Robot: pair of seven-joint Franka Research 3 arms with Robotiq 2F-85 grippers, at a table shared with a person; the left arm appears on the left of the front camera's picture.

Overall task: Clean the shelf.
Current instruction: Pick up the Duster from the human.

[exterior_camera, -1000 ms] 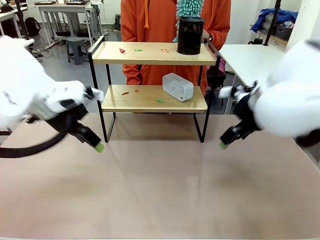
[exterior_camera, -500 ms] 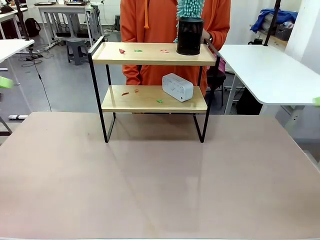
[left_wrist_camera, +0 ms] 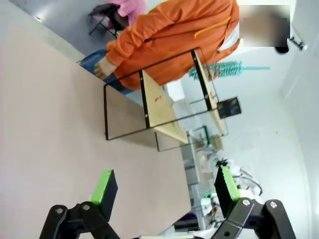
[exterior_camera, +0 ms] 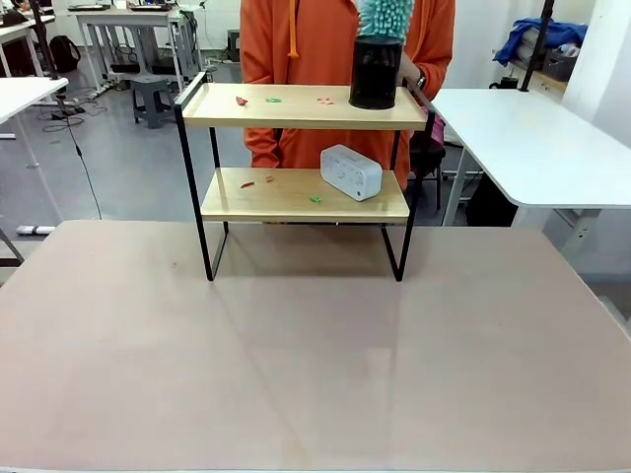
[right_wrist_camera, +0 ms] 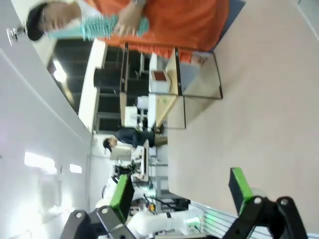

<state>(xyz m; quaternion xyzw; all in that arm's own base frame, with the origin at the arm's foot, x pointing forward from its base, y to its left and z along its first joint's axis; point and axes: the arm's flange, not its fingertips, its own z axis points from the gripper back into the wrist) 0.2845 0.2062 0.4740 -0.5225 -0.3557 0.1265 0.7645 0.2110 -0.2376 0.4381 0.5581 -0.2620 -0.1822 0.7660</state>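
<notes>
My left hand (left_wrist_camera: 164, 185) hung clear of the surface (exterior_camera: 315, 355), fingers spread wide with nothing between them. My right hand (right_wrist_camera: 180, 188) was equally wide apart and empty. The shelf (exterior_camera: 296, 110) stood at the surface's far side, just in front of a person in an orange hoodie (exterior_camera: 296, 39). Red and green scraps (exterior_camera: 254, 99) lay on both boards. A black canister (exterior_camera: 376, 71) stood at the top board's right end (a teal duster (exterior_camera: 385, 17) behind it, in the person's hand). A white box (exterior_camera: 351, 170) sat on the lower board.
</notes>
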